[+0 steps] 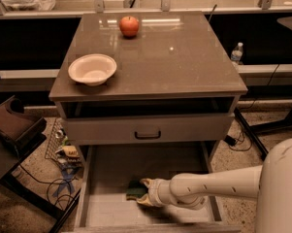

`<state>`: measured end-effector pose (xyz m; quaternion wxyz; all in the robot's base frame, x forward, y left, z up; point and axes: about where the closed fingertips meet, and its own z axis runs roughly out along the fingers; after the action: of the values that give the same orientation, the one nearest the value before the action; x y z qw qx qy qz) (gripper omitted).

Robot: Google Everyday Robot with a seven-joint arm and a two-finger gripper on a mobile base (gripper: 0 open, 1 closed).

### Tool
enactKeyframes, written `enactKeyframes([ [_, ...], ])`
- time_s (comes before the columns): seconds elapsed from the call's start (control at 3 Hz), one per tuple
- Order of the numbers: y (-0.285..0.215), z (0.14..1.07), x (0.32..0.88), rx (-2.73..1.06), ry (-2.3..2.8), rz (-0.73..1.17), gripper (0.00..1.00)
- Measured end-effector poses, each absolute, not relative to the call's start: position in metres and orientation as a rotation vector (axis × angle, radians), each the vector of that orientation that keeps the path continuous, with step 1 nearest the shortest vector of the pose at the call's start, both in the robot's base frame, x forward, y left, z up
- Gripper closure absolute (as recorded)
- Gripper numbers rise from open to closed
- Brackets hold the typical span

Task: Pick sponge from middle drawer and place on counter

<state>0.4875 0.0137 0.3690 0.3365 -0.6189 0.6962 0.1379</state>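
The middle drawer [109, 212] is pulled out wide at the bottom of the cabinet, its pale plank floor showing. The sponge [134, 189] lies on that floor near the middle, dark green face up. My gripper [143, 192] reaches in from the right on a white arm and sits right at the sponge's right edge, low in the drawer. It partly covers the sponge's right side. The counter [174, 57] is the glossy grey-brown cabinet top above.
A white bowl [92, 69] and a red apple [129, 25] sit on the counter's left side. A grey drawer front with a black handle [148, 134] is shut above the open drawer. A wire basket [63, 147] and cables lie on the floor at left; a water bottle [236, 53] stands at right.
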Motion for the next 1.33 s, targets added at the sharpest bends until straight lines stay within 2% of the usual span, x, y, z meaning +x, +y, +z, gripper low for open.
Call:
enactKeyframes([
  [0.67, 0.013, 0.379, 0.486, -1.606, 1.803, 0.346, 1.00],
  [1.33, -0.015, 0.454, 0.475, -1.498, 1.813, 0.329, 1.00],
])
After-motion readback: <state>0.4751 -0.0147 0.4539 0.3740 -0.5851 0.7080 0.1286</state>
